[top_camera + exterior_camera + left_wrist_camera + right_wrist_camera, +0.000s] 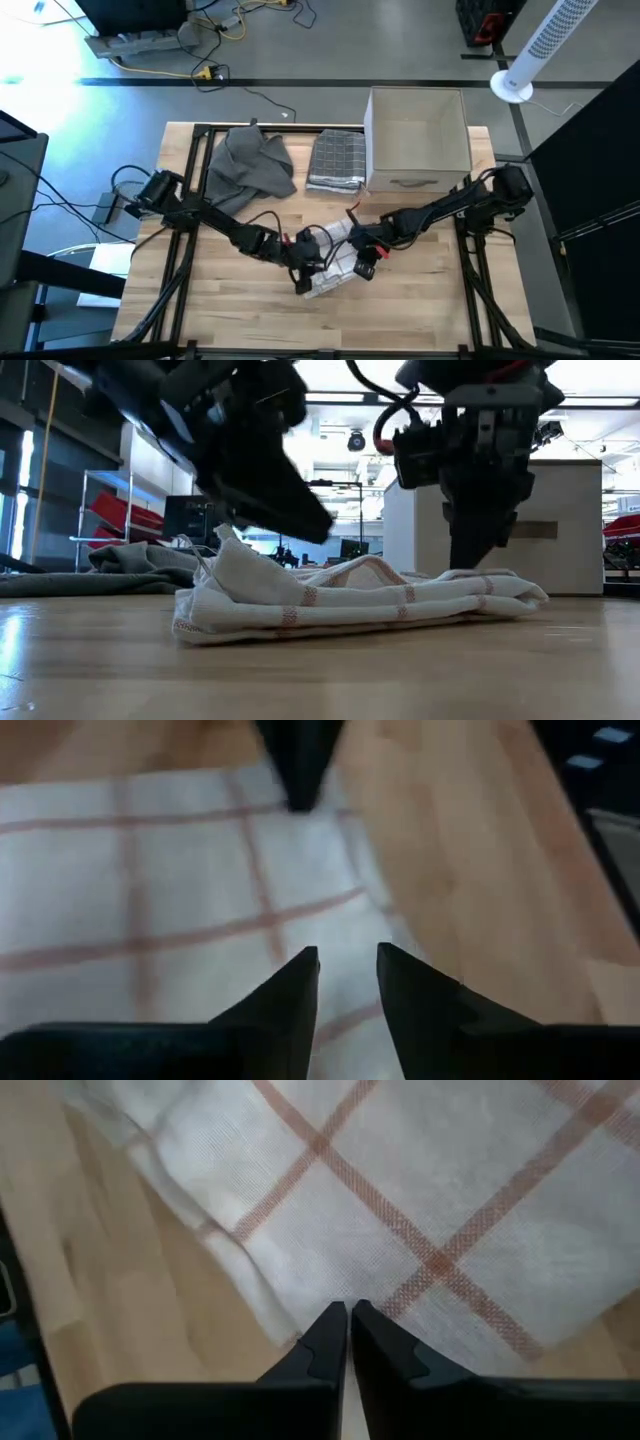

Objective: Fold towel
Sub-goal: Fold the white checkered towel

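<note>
A white towel with red stripes [335, 268] lies in a flattened, folded heap on the wooden table [240, 320] near its middle; in the low view the towel's [350, 600] left end stands up in a small peak. My left gripper [348, 955] is over that left end, its fingers a narrow gap apart with cloth showing below them. My right gripper [348, 1308] is shut and points down on the towel's right part [480, 585], close to an edge. My right gripper comes from above, pointing down, and its shut fingertips [335, 1320] rest on the towel's top layer [400, 1260] just inside an edge. The cloth there lies flat on the table, without a pucker. Whether any cloth is caught between the tips, I cannot tell.
A crumpled grey cloth [250, 165] lies at the table's far left. A folded checked towel [335, 160] sits beside it. A pale box [415, 140] stands at the far right. Bare wood runs along the table's near edge.
</note>
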`<action>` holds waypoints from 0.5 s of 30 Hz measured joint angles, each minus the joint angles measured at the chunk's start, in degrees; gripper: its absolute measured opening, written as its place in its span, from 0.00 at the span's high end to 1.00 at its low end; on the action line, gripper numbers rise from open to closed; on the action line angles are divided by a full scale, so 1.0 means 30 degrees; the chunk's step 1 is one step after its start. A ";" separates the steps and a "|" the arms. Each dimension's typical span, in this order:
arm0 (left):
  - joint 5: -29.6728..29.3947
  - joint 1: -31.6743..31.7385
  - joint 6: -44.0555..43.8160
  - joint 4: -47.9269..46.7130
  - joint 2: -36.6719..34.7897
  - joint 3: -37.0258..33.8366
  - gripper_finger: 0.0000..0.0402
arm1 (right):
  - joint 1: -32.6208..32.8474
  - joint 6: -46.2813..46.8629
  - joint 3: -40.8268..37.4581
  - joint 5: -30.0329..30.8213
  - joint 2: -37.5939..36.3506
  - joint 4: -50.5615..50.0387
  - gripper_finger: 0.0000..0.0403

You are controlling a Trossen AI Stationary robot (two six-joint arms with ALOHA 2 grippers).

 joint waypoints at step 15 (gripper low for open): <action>0.1939 -0.1512 -0.3009 -0.1326 0.1248 0.0045 0.84 | -0.0149 -0.0163 0.0007 0.0701 0.0603 -0.0184 1.00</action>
